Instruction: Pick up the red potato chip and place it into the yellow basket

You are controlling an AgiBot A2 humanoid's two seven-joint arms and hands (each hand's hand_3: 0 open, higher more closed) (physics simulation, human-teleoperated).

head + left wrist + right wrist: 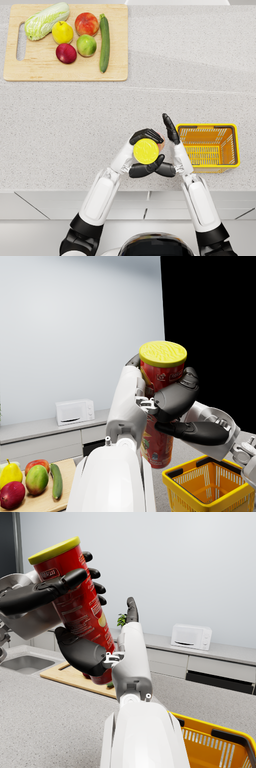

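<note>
A pale wooden cutting board (65, 72) with a slot handle at its left end lies on the far left of the speckled grey stone table (75, 130). On it, a light green napa cabbage (46, 20) sits at the far left corner, a yellow pear (62, 32) beside it, and a red-orange apple (86, 23) to the right. Nearer are a dark red apple (66, 53) and a green mango (86, 45). A long dark green cucumber (104, 42) lies along the board's right side. A white microwave (75, 411) stands on a grey cabinet by the back wall.
</note>
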